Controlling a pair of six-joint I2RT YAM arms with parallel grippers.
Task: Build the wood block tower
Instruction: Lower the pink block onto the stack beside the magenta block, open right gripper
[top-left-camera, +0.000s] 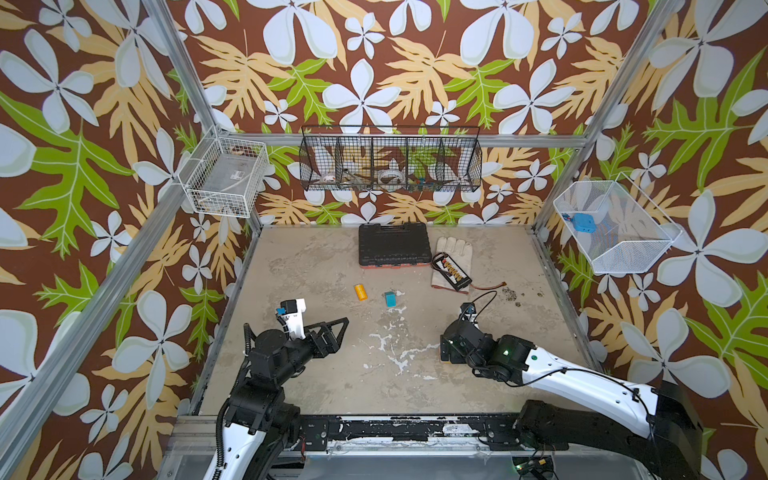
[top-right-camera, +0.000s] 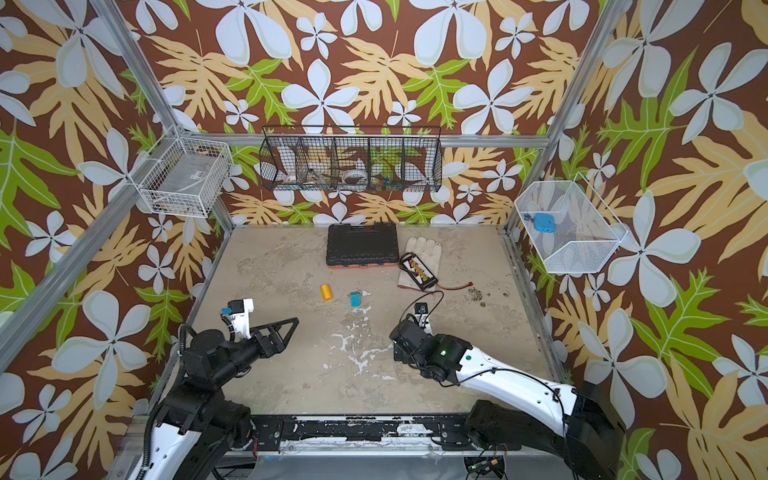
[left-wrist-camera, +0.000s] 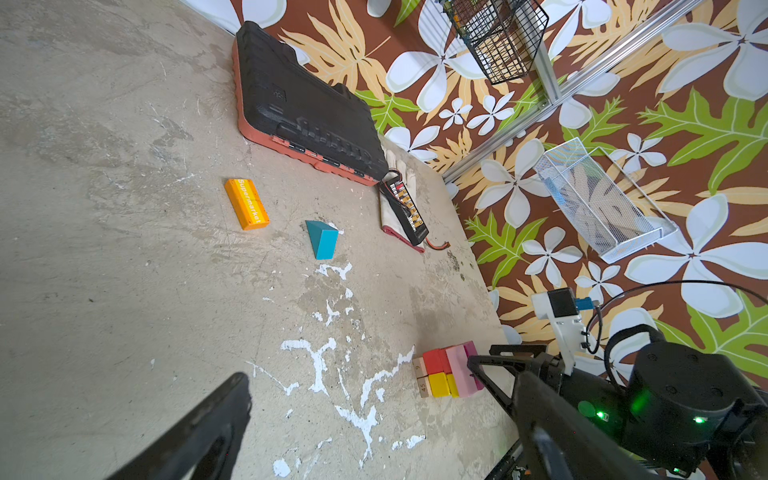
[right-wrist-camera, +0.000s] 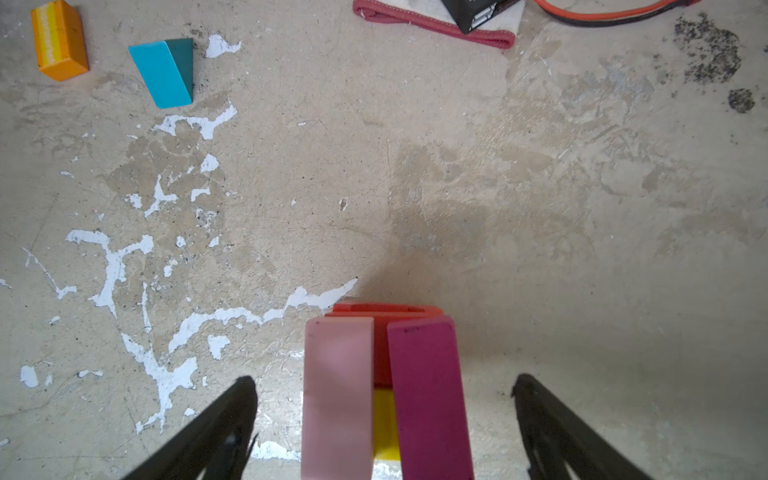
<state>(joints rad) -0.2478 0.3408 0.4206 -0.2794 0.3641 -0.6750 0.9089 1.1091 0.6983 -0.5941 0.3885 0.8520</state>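
In both top views my left claw (top-left-camera: 337, 330) is hanging spread wide over the bench (top-left-camera: 415, 386), gripping nothing. The orange block (top-left-camera: 360, 291) and the teal wedge (top-left-camera: 390, 299) are lying out ahead of it, apart from each other (my right wrist is covering whatever sits beneath it).

In my left wrist view those two blocks are lying beyond my fingertips. The wood block tower (left-wrist-camera: 446, 372) is standing off toward my right arm, with red, yellow, pink and tan blocks packed together.

In my right wrist view my right claw (right-wrist-camera: 383, 379) is gaping wide and holding nothing. The tower is standing between its fingers with a gap on either side, its pale pink plank (right-wrist-camera: 337, 395) and magenta plank (right-wrist-camera: 428, 395) side by side.
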